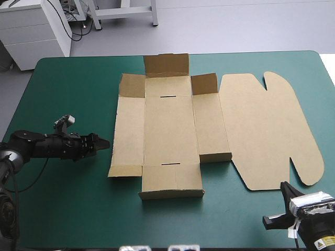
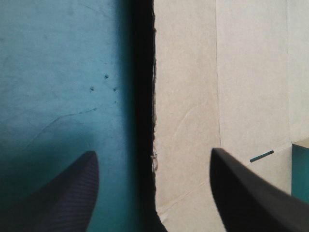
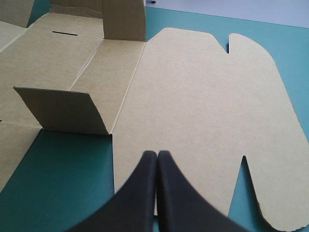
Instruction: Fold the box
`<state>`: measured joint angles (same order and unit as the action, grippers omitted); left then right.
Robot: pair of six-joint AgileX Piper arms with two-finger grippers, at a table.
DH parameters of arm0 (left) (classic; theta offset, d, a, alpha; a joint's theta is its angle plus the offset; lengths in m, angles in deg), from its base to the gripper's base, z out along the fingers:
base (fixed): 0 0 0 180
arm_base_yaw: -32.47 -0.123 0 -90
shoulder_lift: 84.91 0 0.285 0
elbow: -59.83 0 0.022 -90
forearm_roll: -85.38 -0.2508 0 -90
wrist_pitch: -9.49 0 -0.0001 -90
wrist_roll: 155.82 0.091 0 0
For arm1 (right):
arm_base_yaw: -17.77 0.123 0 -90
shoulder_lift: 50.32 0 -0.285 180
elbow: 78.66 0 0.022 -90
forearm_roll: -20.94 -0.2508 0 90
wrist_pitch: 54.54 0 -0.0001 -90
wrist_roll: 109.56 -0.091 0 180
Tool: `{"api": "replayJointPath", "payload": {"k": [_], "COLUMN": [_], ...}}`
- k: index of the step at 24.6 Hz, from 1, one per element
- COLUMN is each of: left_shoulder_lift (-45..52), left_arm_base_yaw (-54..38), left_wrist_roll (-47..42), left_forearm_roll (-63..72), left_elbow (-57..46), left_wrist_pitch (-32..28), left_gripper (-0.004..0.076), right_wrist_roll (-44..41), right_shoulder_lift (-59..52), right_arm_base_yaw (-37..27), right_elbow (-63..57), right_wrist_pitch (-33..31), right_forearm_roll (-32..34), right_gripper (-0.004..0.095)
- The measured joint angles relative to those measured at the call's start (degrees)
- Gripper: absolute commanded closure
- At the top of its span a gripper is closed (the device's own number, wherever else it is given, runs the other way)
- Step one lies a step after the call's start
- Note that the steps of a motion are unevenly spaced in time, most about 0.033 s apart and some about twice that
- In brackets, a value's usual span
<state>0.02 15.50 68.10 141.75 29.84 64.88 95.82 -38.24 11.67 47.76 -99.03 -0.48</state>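
Observation:
The brown box lies spread out as a cut sheet in the middle of the table. Its small end and corner flaps stand up a little, and its rounded lid lies flat on the right. My left gripper lies low, just left of the sheet's left edge, pointing at it. In the left wrist view the left gripper is open, and the box's ragged left edge runs between its fingers. My right gripper is at the lid's near edge. In the right wrist view the right gripper is shut and empty, its tip over the lid.
The teal-green cover shows left of the box and along the table's near edge. A raised side flap stands ahead of the right gripper, toward the box's middle. A white cabinet stands beyond the far left corner.

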Motion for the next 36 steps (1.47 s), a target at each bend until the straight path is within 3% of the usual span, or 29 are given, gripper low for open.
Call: {"api": "replayJointPath", "payload": {"k": [13,17,23,29,36], "left_shoulder_lift": [-10.2,-14.1,-16.2,-16.4,-18.3], "left_arm_base_yaw": [6.8,8.1,8.2,8.4,9.2], "left_wrist_roll": [-0.2,-0.2,0.1,0.2,1.9], "left_forearm_roll": [8.0,13.7,15.3,13.6,8.0], "left_elbow": [1.7,2.4,2.4,4.0,11.1], "left_wrist_pitch": [1.7,6.0,8.8,10.2,12.2], "left_gripper": [0.0157,0.0181,0.0379,0.0732,0.0731], "right_wrist_roll": [0.0,0.0,0.0,0.0,0.0], "right_shoulder_lift": [0.0,0.0,0.0,0.0,0.0], "right_arm_base_yaw": [0.0,0.0,0.0,0.0,0.0], "right_elbow": [0.0,0.0,0.0,0.0,0.0], "right_wrist_pitch": [0.0,0.0,0.0,0.0,0.0], "right_forearm_roll": [0.0,0.0,0.0,0.0,0.0], "right_gripper": [0.0927,0.0927,0.0927,0.0927,0.0927]}}
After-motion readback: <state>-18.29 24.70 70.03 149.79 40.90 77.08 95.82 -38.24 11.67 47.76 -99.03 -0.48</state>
